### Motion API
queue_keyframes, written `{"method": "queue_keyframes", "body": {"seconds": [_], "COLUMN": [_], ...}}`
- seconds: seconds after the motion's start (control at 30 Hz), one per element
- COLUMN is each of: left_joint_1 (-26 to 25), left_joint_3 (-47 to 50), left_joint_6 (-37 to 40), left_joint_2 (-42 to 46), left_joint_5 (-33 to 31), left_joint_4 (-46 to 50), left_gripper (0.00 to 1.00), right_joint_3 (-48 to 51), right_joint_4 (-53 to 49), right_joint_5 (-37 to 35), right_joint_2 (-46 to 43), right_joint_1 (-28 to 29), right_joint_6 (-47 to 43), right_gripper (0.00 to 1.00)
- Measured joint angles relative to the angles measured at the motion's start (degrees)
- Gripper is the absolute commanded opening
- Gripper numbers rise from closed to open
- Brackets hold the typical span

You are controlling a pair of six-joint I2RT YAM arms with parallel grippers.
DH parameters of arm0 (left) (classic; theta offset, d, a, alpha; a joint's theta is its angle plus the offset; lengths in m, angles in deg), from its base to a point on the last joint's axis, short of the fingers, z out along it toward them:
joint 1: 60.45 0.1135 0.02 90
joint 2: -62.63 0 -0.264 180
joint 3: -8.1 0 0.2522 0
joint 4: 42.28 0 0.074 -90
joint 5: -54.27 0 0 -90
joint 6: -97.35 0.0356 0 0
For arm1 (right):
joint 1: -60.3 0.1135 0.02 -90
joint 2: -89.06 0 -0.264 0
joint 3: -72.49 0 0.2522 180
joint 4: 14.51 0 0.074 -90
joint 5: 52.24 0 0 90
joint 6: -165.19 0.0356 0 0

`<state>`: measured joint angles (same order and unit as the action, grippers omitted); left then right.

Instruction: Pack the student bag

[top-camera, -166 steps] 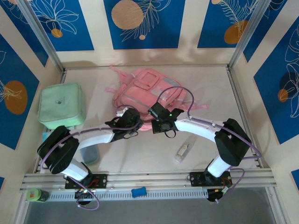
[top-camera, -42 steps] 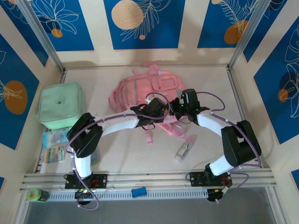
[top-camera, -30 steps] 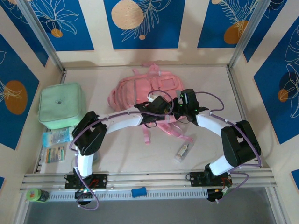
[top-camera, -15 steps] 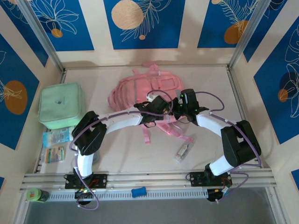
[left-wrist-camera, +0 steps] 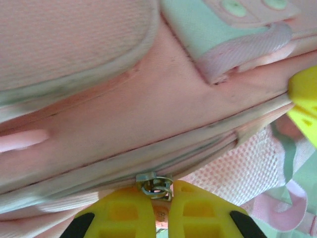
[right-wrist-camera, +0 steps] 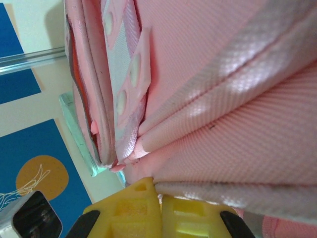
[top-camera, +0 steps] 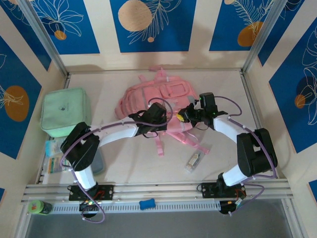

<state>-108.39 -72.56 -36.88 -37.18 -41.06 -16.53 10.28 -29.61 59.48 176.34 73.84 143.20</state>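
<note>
— Left gripper (left-wrist-camera: 166, 197) first: do we call its yellow fingers together?
— We do. They are pressed together on the zip pull (left-wrist-camera: 155, 184). The metal slider sits right at their tips, and a pinkish tab shows in the seam between them.
— And the right gripper (right-wrist-camera: 159, 198)?
— We see its fingers closed as well, with a piped pink edge of the student bag (top-camera: 158, 96) meeting their tips. We cannot tell whether any cloth is caught between them.
— Where do we place the bag?
— Lying flat on the table (top-camera: 223, 84), in the middle toward the far wall, with both grippers at its near edge, left and right of each other.
— How does it look to us?
— Pink woven fabric all over, with pale grey-white panels and a squarish front pocket (top-camera: 173, 90) facing up. Close up we see a long zip line along a padded seam, a patch of pink mesh, and a light strip with round dots. Pink straps (top-camera: 159, 144) trail loose from its near edge onto the table.
</note>
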Motion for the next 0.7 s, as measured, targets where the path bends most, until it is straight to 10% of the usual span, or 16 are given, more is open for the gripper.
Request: {"method": "queue_keyframes", "body": {"seconds": [0.57, 0.7], "left_joint_1": [3.1, 3.2], "left_joint_3": [6.5, 6.5], "left_joint_6": [1.3, 1.2], "left_joint_2": [5.2, 5.2], "left_joint_5": [1.5, 2.6], "left_joint_4": [0.4, 0.4], "left_gripper": [0.00, 0.00], "right_joint_3": [-16.1, -16.3], "right_joint_4": [-10.2, -11.0], "right_joint_5": [3.1, 3.0], "right_joint_2": [12.2, 11.8], "right_joint_1": [-6.1, -5.3], "right_joint_6": [-10.6, -12.3], "right_gripper": [0.00, 0.31]}}
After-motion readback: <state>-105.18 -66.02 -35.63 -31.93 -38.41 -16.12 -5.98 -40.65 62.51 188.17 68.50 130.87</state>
